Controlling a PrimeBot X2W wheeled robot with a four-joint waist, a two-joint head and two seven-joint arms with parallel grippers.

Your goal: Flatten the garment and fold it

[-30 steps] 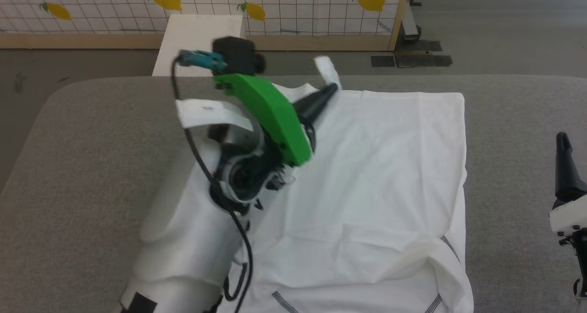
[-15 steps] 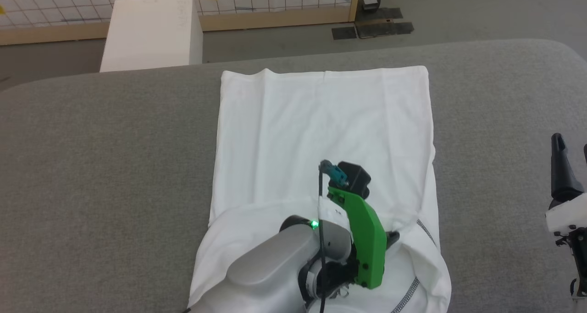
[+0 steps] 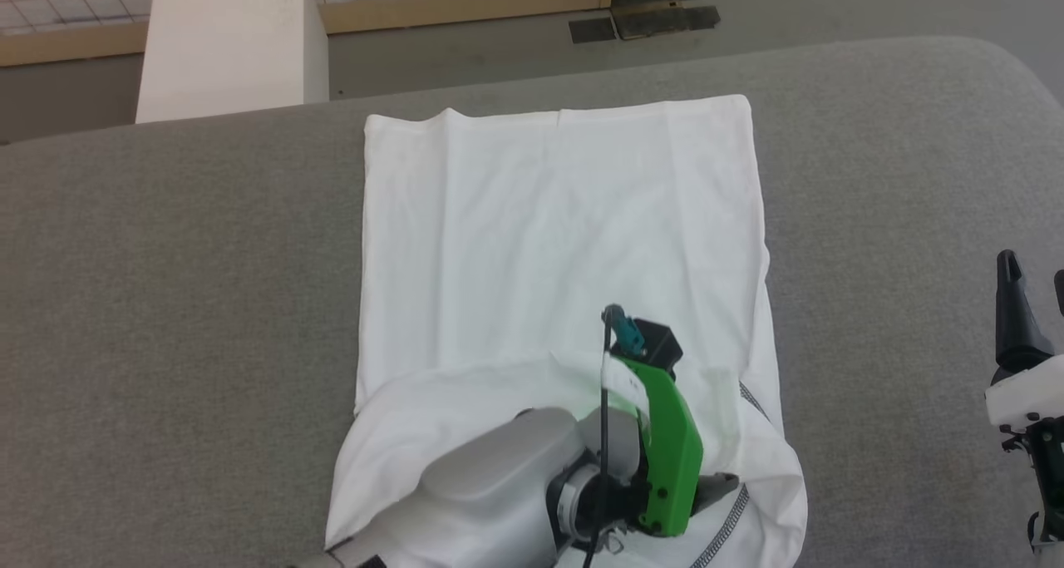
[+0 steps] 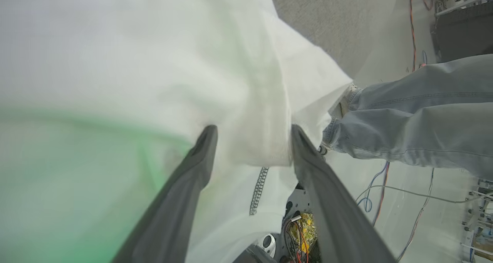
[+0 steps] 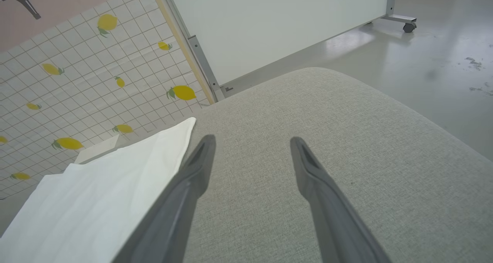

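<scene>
Where the white shirt lies as a smooth rectangle on the grey fabric worktop, its near end, with dark zigzag stitching, bunches up around the left arm. The left pincer stands spread, with a shirt fold showing between its fingers. The right pincer, also spread, hangs over bare worktop beside the shirt's edge.

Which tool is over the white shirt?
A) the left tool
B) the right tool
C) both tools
A: the left tool is over the near, folded-over edge of the garment, while the right tool hangs over the bare grey surface off to the side.
</scene>
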